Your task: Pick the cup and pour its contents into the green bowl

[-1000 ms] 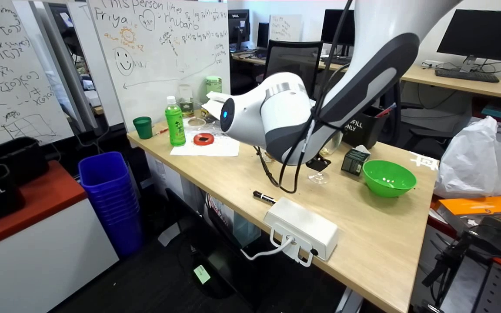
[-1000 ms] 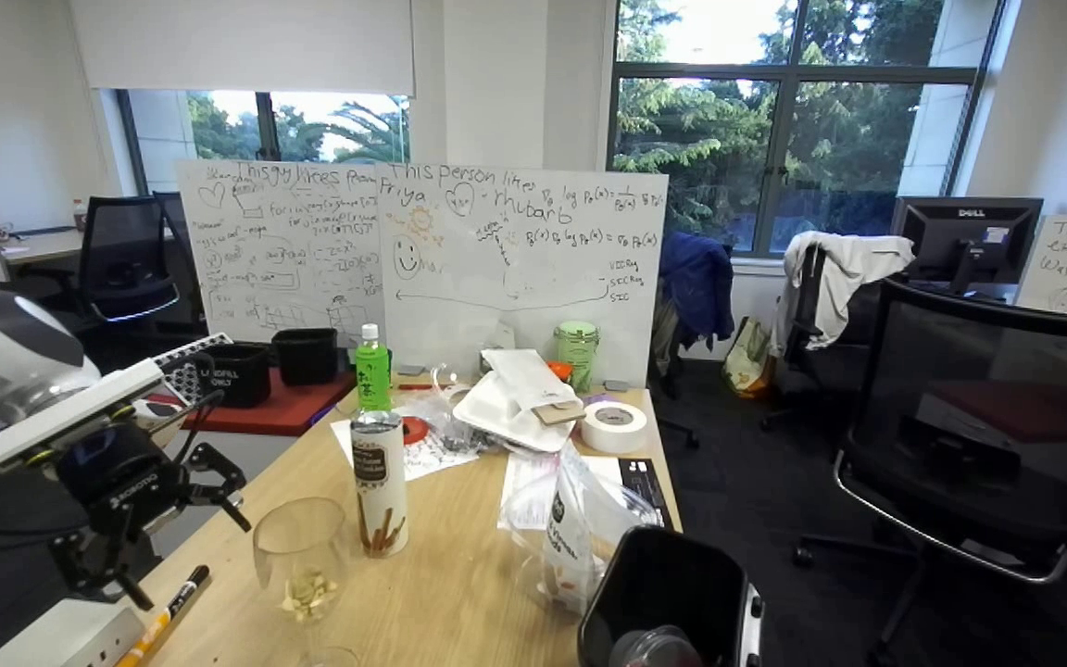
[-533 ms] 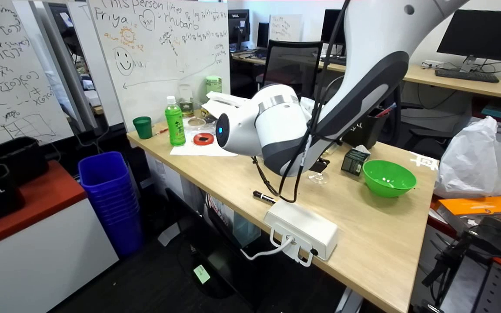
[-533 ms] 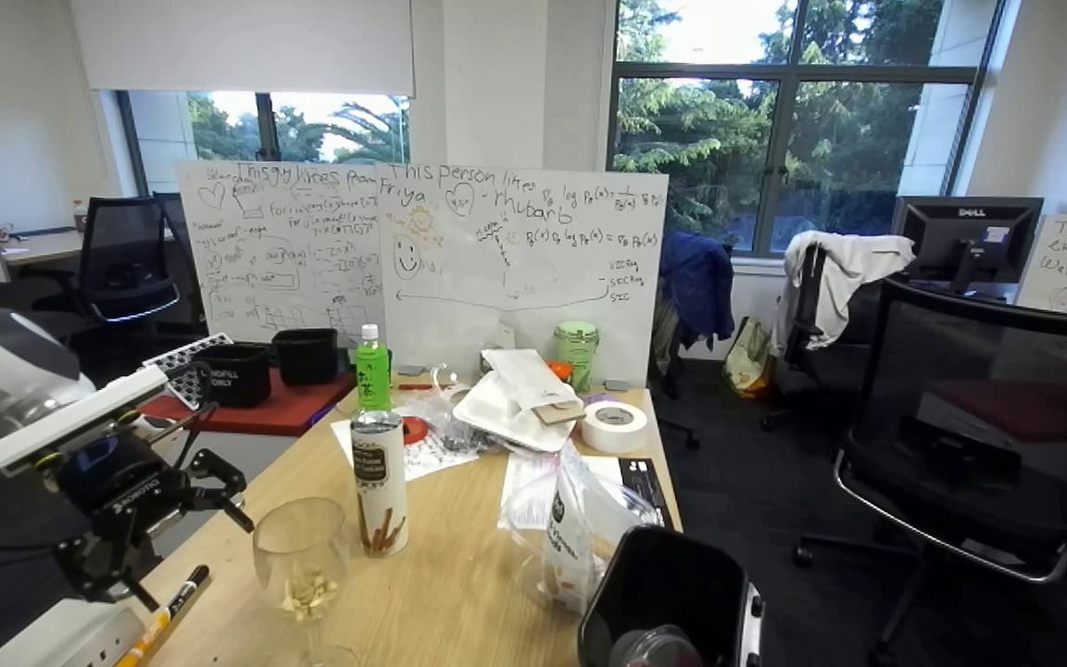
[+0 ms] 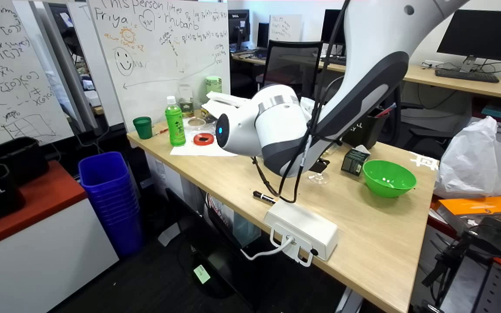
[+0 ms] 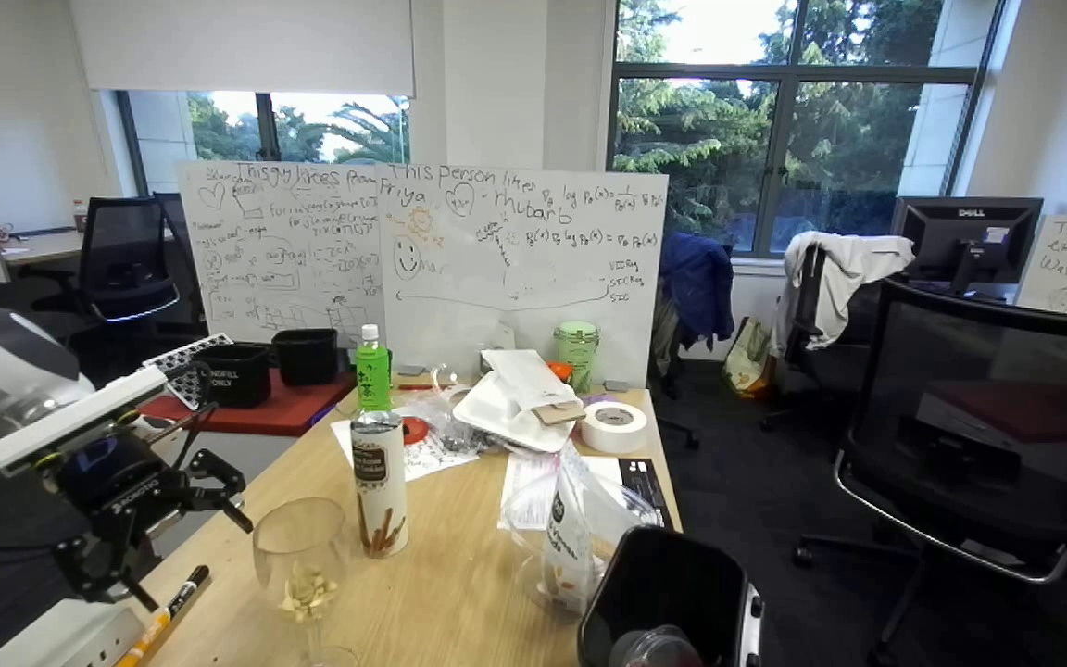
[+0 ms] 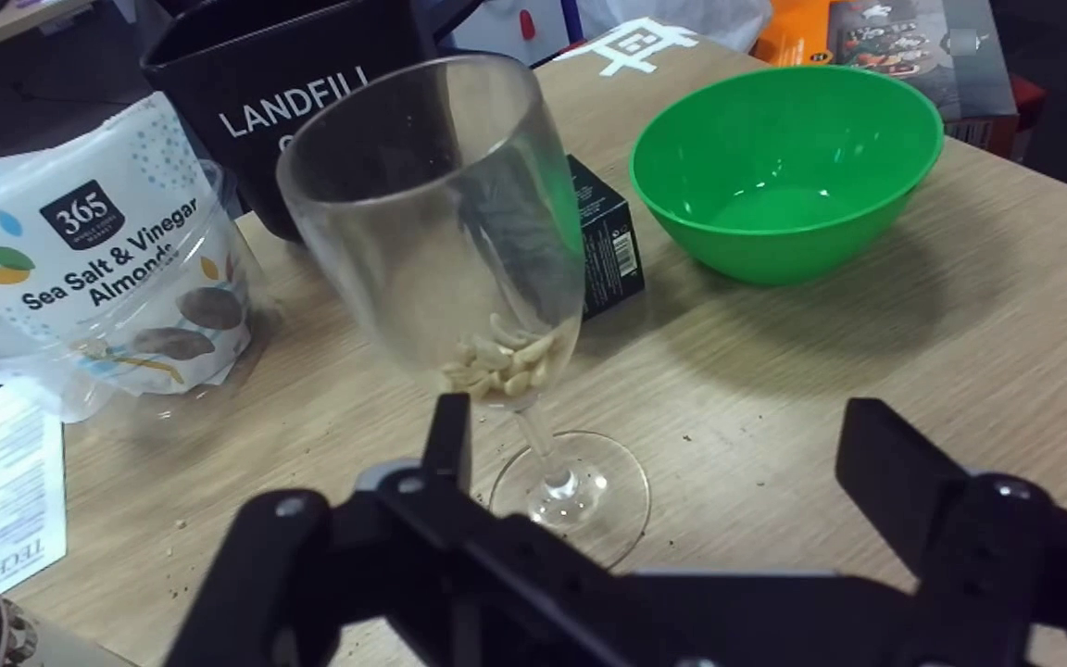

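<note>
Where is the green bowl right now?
In the wrist view, the green bowl is at the upper right, on the table, just right of the small dark box.

Both exterior views bright, fairly even. Daylight comes through the windows [image 6: 779, 130], sky [image 6: 700, 32] clipped to white. Floor [image 5: 137, 284] very dark, detail lost. Wrist view: small white glints inside the green bowl [image 7: 779, 153] and on the foot of the clear glass [image 7: 473, 259]; the bowl casts a soft shadow on the table [image 7: 737, 472]. Gripper [image 7: 661, 446] near-black, edges slightly soft. Whiteboard [image 5: 159, 56] text smears, partly unreadable.
</note>
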